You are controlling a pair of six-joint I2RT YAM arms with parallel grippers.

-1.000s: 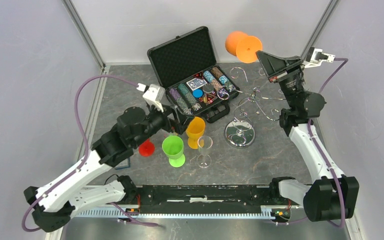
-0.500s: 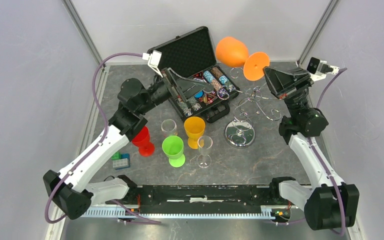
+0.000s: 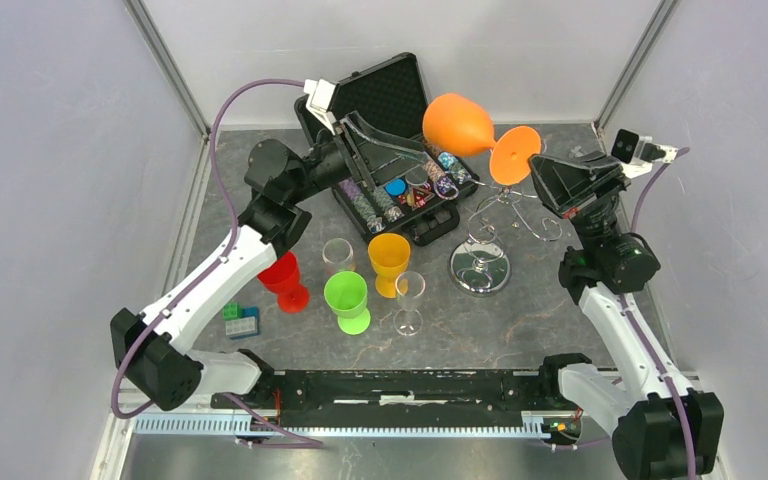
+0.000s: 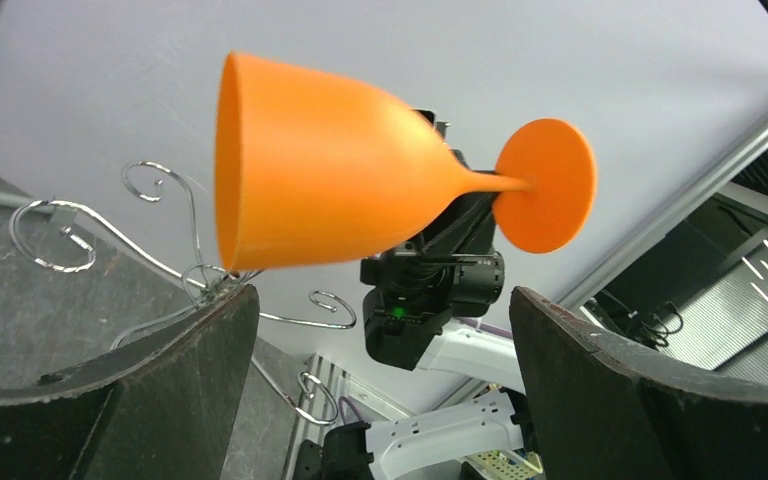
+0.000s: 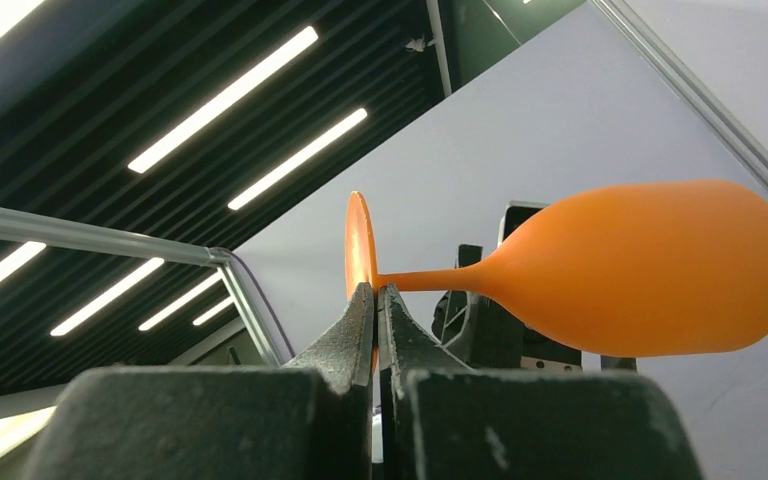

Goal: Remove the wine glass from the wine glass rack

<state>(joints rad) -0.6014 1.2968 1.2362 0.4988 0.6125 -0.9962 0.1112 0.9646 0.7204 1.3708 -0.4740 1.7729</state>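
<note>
An orange wine glass [image 3: 463,124] hangs in the air on its side, high above the chrome wine glass rack [image 3: 482,262]. My right gripper [image 3: 540,166] is shut on the rim of the glass's round foot [image 5: 359,250]; the bowl [image 5: 650,268] points away to the left. My left gripper [image 3: 400,150] is open and empty, raised just left of the bowl. In the left wrist view the glass [image 4: 330,180] floats above and between my wide-apart fingers [image 4: 190,380], not touching them, and the rack's curled hooks [image 4: 160,250] show behind.
An open black chip case [image 3: 390,140] lies at the back under the left gripper. Red [image 3: 285,278], green [image 3: 347,298], yellow [image 3: 390,260] and two clear [image 3: 409,300] cups stand left of the rack. Small blocks [image 3: 240,320] lie near the left arm.
My right gripper has carried the orange glass, already up off the rack, towards the front of the table. My left arm rose from among the cups and reached up over the chip case towards the bowl.
</note>
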